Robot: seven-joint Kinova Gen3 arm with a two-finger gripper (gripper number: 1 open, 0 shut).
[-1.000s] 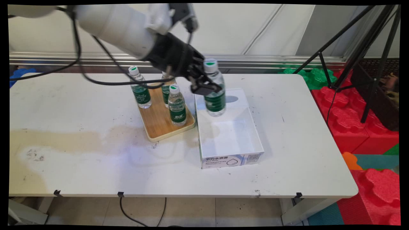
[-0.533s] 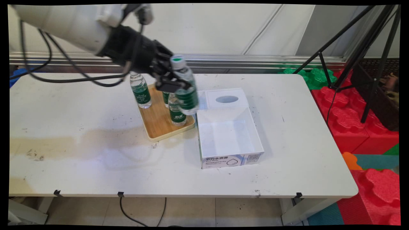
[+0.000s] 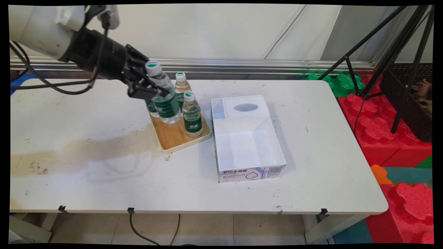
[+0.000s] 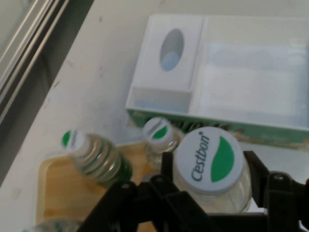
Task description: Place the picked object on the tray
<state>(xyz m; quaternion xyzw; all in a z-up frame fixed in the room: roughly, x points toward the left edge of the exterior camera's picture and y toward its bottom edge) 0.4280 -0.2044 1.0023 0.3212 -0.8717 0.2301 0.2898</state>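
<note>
My black gripper [image 3: 149,90] is shut on a clear water bottle [image 3: 163,100] with a green label and a white-and-green cap. The bottle hangs tilted over the left part of the wooden tray [image 3: 172,138]. Two more bottles stand on the tray, one at the back [image 3: 181,85] and one at the front [image 3: 192,115]; a third [image 3: 151,107] is mostly hidden behind the held one. In the hand view the held bottle's cap [image 4: 210,162] sits between the fingers of the gripper [image 4: 212,189], with two tray bottles [image 4: 94,155] [image 4: 158,135] beyond it.
An open white cardboard box [image 3: 247,138] lies right of the tray, its flap with an oval hole folded toward the wall; the hand view shows the box [image 4: 164,92] too. A black tripod [image 3: 391,55] and red foam blocks [image 3: 387,135] stand off the table's right end.
The gripper has carried the bottle left, from over the box's far end to over the tray's left side. The bottles on the tray have stayed put.
</note>
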